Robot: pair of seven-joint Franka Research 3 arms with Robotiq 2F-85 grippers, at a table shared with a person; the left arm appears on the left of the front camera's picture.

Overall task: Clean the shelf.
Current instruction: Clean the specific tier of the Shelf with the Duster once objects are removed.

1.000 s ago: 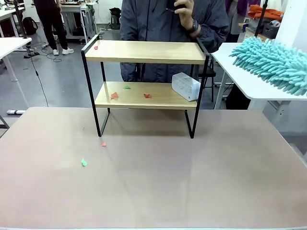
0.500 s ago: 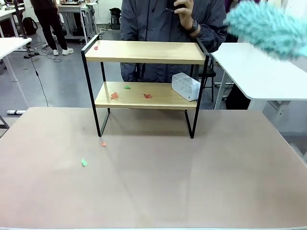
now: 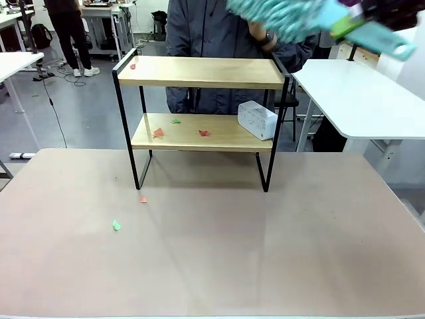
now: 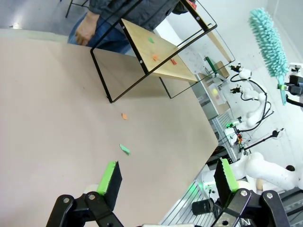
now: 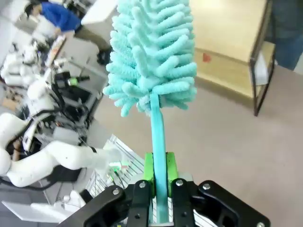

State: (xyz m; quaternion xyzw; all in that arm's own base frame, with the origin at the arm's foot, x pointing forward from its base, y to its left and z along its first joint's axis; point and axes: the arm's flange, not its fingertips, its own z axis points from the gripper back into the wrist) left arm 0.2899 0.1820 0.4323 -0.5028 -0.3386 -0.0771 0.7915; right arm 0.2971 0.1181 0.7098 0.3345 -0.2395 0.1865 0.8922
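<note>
Across the beige counter (image 3: 265,252), at twelve o'clock, stood the two-tier shelf (image 3: 199,72) of light wooden boards in a thin black metal frame. At one o'clock above it, the right hand (image 5: 160,170) was clamped on a fluffy teal microfibre duster (image 5: 154,61); the left hand (image 4: 168,174) gaped, holding nothing.

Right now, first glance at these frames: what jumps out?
A fluffy teal duster is held high, up and to the right of the shelf in the front view, its handle clamped in the right gripper. The shelf's lower board carries coloured paper scraps and a white box. Two loose bits lie on the table in front, and the left gripper is open over it.
</note>
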